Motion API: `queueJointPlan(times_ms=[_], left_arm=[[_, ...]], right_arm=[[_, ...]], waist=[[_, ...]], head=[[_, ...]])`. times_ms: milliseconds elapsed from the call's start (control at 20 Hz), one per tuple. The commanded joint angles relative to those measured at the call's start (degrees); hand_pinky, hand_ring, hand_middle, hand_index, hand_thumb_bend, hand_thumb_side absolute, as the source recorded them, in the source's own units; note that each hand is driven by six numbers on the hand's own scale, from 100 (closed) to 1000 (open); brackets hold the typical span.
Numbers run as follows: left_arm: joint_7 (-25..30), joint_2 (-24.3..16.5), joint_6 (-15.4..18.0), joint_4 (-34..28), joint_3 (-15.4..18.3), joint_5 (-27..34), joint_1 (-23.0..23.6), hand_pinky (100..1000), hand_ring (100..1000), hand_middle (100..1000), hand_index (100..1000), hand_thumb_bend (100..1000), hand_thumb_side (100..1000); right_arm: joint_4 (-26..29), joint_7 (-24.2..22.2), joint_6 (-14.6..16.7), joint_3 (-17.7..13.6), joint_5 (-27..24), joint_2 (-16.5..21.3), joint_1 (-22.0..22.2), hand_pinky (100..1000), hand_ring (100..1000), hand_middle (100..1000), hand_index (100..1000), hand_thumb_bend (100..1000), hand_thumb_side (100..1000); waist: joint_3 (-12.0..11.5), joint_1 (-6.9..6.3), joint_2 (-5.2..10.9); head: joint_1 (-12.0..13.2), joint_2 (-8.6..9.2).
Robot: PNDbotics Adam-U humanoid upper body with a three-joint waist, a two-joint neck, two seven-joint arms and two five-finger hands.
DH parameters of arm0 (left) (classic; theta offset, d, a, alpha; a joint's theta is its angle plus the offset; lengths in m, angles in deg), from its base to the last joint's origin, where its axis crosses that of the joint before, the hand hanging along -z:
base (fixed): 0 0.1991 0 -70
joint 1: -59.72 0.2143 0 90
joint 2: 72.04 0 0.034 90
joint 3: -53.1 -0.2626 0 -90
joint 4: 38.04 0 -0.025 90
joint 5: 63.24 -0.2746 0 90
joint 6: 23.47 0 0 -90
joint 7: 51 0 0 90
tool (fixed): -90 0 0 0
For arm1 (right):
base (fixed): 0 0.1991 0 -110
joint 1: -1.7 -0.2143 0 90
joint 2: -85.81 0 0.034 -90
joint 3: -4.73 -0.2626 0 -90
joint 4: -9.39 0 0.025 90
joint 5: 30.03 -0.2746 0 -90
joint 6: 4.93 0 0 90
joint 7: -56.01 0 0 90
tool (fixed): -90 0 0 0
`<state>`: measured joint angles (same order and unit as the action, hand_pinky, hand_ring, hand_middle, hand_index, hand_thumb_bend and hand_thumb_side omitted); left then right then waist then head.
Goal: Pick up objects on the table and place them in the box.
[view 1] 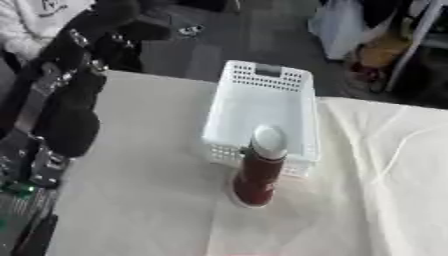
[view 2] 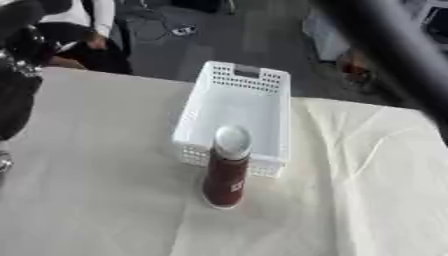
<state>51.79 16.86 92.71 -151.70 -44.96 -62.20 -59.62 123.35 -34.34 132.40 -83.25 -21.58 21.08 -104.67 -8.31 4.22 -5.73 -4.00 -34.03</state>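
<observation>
Red bottle upright, touching white basket | I can't tell either hand's state | clumsy reach topples it

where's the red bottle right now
The red bottle stands upright near the middle of the table, just in front of the white basket, against its near wall and not inside it.

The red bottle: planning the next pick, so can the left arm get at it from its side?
Probably yes: the red bottle stands upright before the white basket, with bare cloth toward the left arm.
</observation>
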Motion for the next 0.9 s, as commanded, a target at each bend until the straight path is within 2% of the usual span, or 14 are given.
queueJointPlan(times_ms=[50,200,250,300,350,450,750,900], left_arm=[[0.2,0.0,0.0,-0.9,0.0,0.3,-0.8,876,794,911,958,314,867],[0.4,0.0,0.0,-0.9,-0.1,0.3,-1.0,876,794,911,958,314,867],[0.4,0.0,0.0,-0.9,-0.1,0.4,-1.0,876,794,911,958,315,865],[0.4,0.0,0.0,-0.9,-0.1,0.4,-1.1,876,794,911,958,315,865],[0.4,0.1,0.0,-0.9,-0.2,0.4,-1.1,876,794,911,958,315,865],[0.5,0.1,-0.1,-0.9,-0.2,0.5,-1.2,876,794,911,958,318,863],[0.7,0.4,-0.1,-0.9,-0.4,0.9,-1.5,877,794,911,957,321,859],[0.8,0.5,-0.2,-0.9,-0.5,1.0,-1.7,877,794,911,957,322,858]], right_arm=[[0.2,0.3,-1.9,0.7,2.2,3.1,-2.1,743,795,896,916,138,1000],[-1.0,0.3,-1.4,1.7,4.0,4.6,-3.7,772,824,910,917,110,1000],[-1.4,0.5,-1.0,2.0,4.6,5.1,-4.1,811,872,938,921,100,1000],[-2.0,0.7,-0.4,2.3,5.4,5.6,-4.6,806,866,935,921,100,1000],[-2.7,1.0,0.1,2.5,6.2,5.9,-5.1,859,919,958,930,100,1000],[-4.3,1.5,0.8,3.2,7.4,6.2,-5.8,894,948,977,946,100,1000],[-7.3,-2.8,3.3,6.3,11.8,9.1,-7.5,902,989,1000,984,100,1000],[-8.2,-4.0,4.1,7.2,13.0,9.9,-8.0,908,980,1000,987,100,1000]], waist=[[-0.3,0.01,0.79],[-0.7,0.17,0.71],[-0.7,0.22,0.7],[-0.8,0.26,0.71],[-0.9,0.31,0.74],[-1.1,0.36,0.81],[-1.7,0.61,0.99],[-2.0,0.74,0.97]], head=[[-0.9,-0.3],[-0.9,-0.34],[-0.9,-0.35],[-0.9,-0.35],[-0.9,-0.37],[-1.0,-0.35],[-1.3,-0.04],[-1.5,0.14]])
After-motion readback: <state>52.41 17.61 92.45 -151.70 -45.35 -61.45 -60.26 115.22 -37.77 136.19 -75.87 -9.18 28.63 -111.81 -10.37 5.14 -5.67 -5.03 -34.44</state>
